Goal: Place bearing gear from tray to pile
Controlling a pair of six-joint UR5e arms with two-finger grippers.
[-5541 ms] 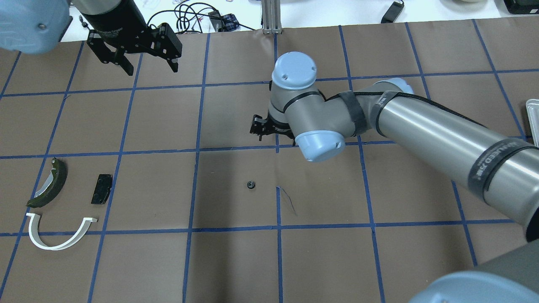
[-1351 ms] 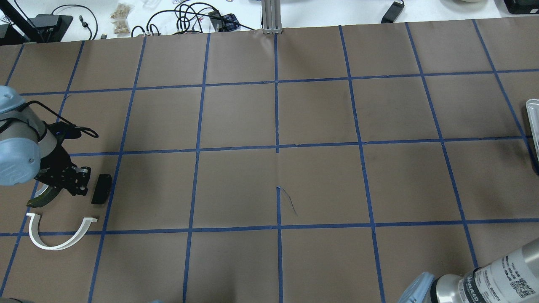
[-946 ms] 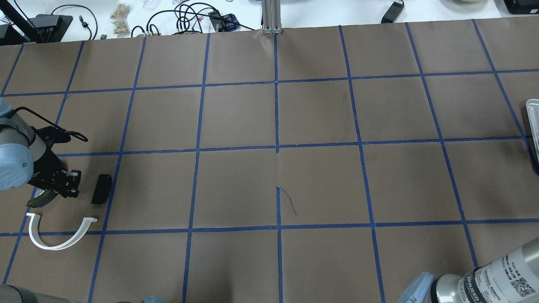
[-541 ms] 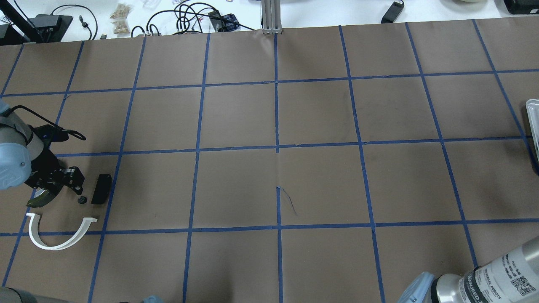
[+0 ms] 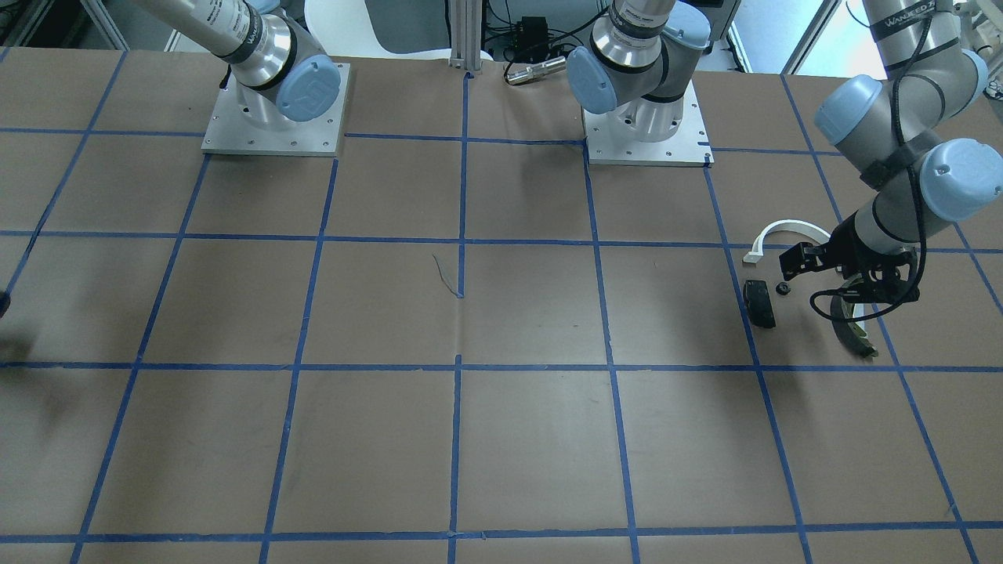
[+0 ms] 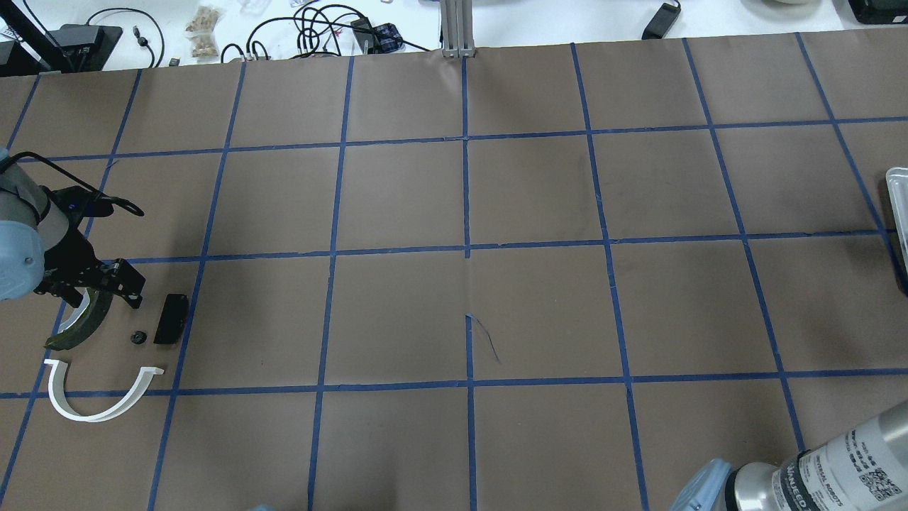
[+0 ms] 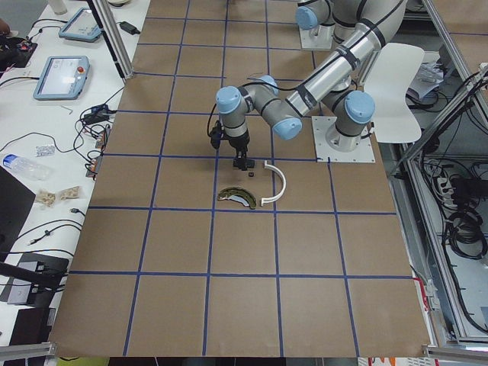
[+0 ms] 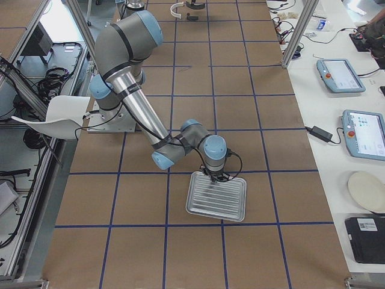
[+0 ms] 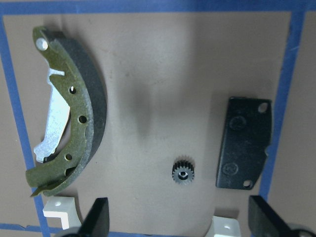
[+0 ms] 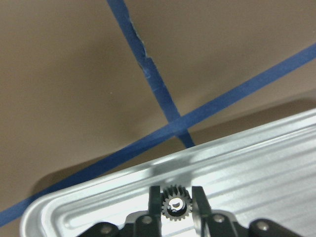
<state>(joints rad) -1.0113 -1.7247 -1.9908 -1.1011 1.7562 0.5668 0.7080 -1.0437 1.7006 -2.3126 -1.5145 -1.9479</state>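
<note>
While my left gripper (image 9: 178, 219) hangs spread wide and empty above the pile, the bearing gear (image 9: 183, 172) lies flat on the brown tabletop (image 6: 397, 312) in line with the gap between my fingers, touching neither of them. The gear sits between the two dark parts of the pile. The black rectangular pad (image 9: 244, 143) is just beside it on one side, with a narrow strip of paper showing between them. The olive-black curved shoe (image 9: 79, 113) is farther off on the other side, its metal web turned away from the gear. The two squared ends of the white arc (image 9: 58, 211) show at the bottom edge of my left wrist view, close to my fingertips, one near each finger. A blue tape line (image 9: 291, 74) runs along the pad's far edge, and the pad's corner overlaps it.

At the far end of the tabletop my right gripper (image 10: 176, 193) is down over the ribbed metal tray (image 10: 256, 163), near its rounded corner. Its fingers are closed against the teeth of a second gear (image 10: 176, 203), one on each side.
</note>
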